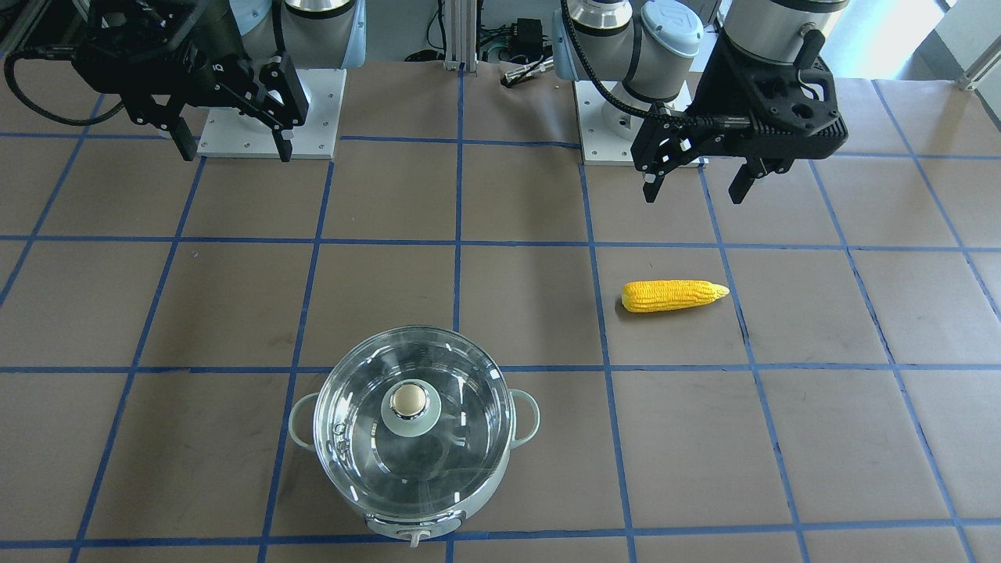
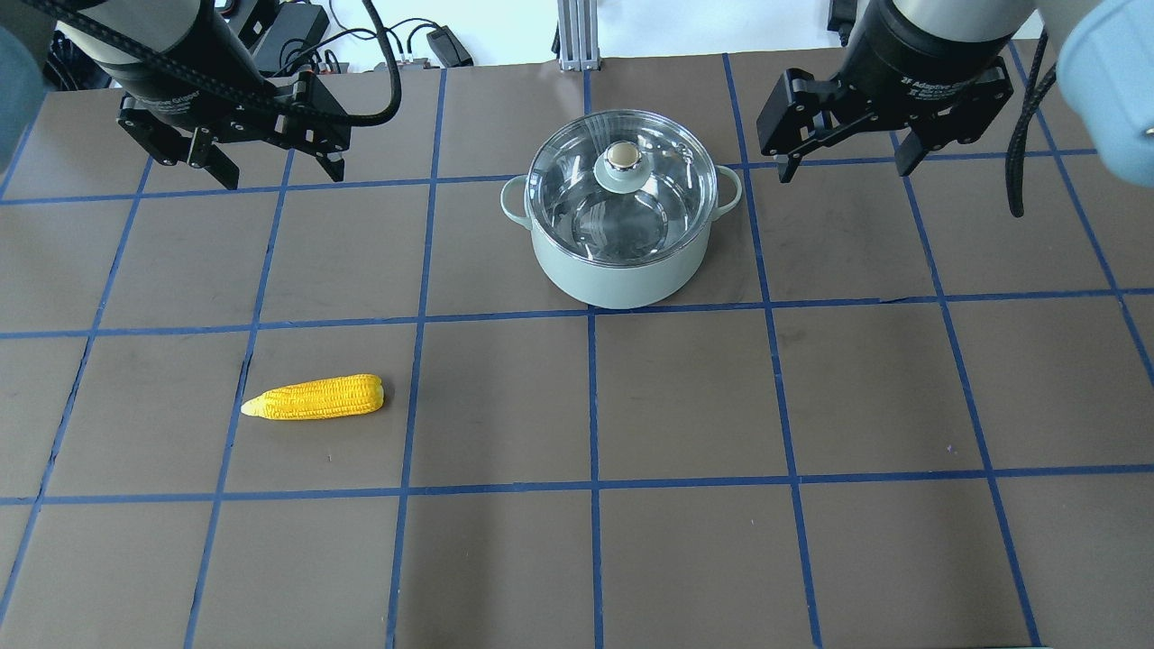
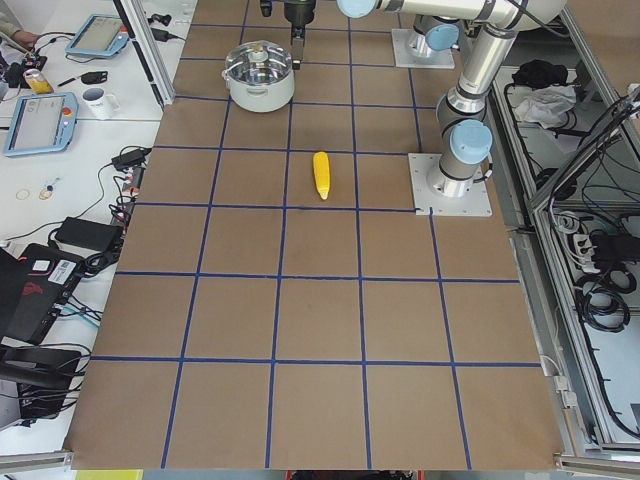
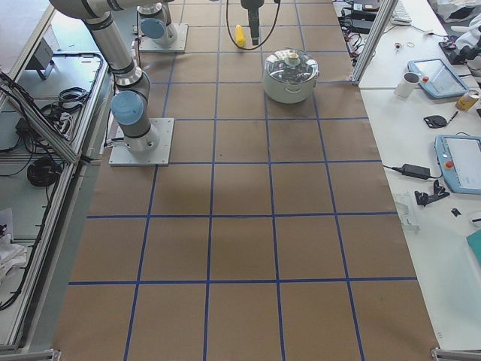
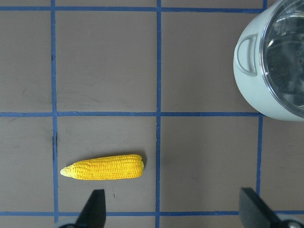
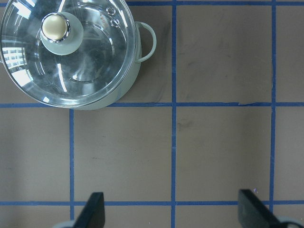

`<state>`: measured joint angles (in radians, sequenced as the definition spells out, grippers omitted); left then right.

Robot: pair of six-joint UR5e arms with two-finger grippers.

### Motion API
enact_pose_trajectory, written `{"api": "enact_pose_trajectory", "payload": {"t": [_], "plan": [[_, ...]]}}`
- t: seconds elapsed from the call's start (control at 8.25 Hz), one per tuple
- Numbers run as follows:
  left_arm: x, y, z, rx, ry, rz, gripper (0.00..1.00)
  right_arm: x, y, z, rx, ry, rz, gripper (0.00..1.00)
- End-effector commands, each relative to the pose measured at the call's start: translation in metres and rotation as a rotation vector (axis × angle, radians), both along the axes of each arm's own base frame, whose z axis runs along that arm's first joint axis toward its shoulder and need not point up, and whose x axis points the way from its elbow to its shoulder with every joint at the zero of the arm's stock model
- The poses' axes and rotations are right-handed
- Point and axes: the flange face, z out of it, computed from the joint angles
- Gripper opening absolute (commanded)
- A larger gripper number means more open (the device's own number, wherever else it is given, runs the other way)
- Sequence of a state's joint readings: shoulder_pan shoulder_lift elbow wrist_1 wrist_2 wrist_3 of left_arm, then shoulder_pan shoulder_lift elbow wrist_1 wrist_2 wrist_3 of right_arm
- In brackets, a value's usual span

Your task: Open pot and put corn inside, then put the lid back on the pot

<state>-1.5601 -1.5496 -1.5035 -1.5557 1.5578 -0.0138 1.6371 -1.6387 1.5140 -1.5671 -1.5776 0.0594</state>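
Hovering pincers: left pincer [image 2: 281,171] and right pincer [image 2: 845,167] both spread, empty, above the worktop [image 2: 685,397].
Lid [image 2: 649,207]: seated on the pot [image 2: 613,275], near the right pincer; its small rounded knob may slip from a shallow or off-centre pinch, dropping the glass.
Corn [image 2: 315,397]: lying flat, well apart from the pot, on the left pincer's side; tapered and round, it may roll or squirt out if pinched near the tip.

Lid [image 2: 620,189] on pot [image 2: 618,275]; corn [image 2: 315,397] on table [image 2: 685,406], well apart, toward robot's left.
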Motion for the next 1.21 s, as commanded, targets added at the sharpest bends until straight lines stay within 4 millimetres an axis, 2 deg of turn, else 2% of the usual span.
{"api": "enact_pose_trajectory", "payload": {"t": [0.0, 0.24, 0.48, 0.61, 1.09], "plan": [[-0.001, 0.0, 0.0, -0.004, 0.006, 0.002, 1.0, 0.0, -0.001, 0.0, -0.003, 0.001, 0.002, 1.0], [-0.001, 0.001, 0.001, -0.005, 0.009, 0.008, 1.0, -0.001, -0.001, 0.0, -0.004, 0.003, 0.005, 1.0], [-0.001, -0.003, -0.007, 0.007, 0.01, 0.016, 1.0, -0.001, -0.001, 0.0, -0.003, 0.003, 0.005, 1.0], [0.0, 0.003, -0.005, 0.004, 0.003, 0.023, 1.0, -0.001, -0.001, 0.0, -0.002, 0.0, 0.005, 1.0], [0.001, -0.001, -0.014, 0.027, 0.025, 0.241, 1.0, 0.007, -0.004, -0.003, 0.001, -0.047, 0.014, 1.0]]}}
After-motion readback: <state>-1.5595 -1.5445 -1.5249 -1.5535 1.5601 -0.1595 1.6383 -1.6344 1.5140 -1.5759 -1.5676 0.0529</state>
